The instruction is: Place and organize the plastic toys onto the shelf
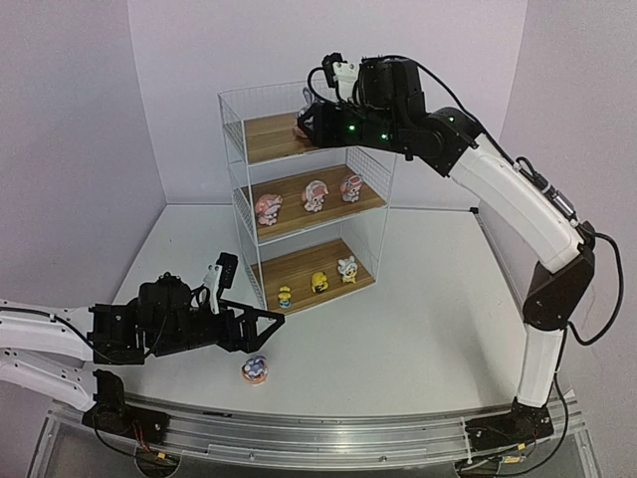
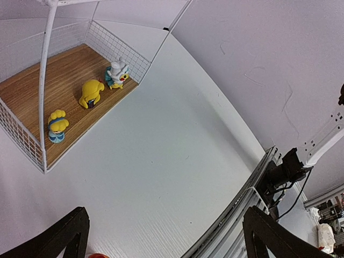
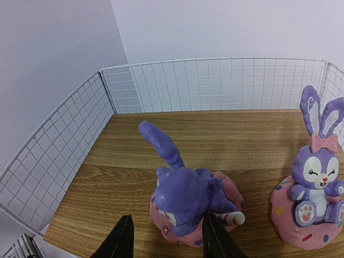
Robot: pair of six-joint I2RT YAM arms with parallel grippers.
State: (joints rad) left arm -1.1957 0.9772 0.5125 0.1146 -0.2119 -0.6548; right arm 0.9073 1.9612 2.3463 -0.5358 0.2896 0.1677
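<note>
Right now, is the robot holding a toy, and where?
Nothing, it seems. The left claw is open and empty. The right claw straddles a purple bunny on the top board, a gap beside one finger.

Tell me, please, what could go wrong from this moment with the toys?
The tilted purple bunny leans forward on the top board right at the right gripper; a withdrawing finger could topple it. The upright bunny stands close beside it, so a fall or nudge might knock it too. The last toy on the table lies near the open left gripper, which might push it away.
</note>
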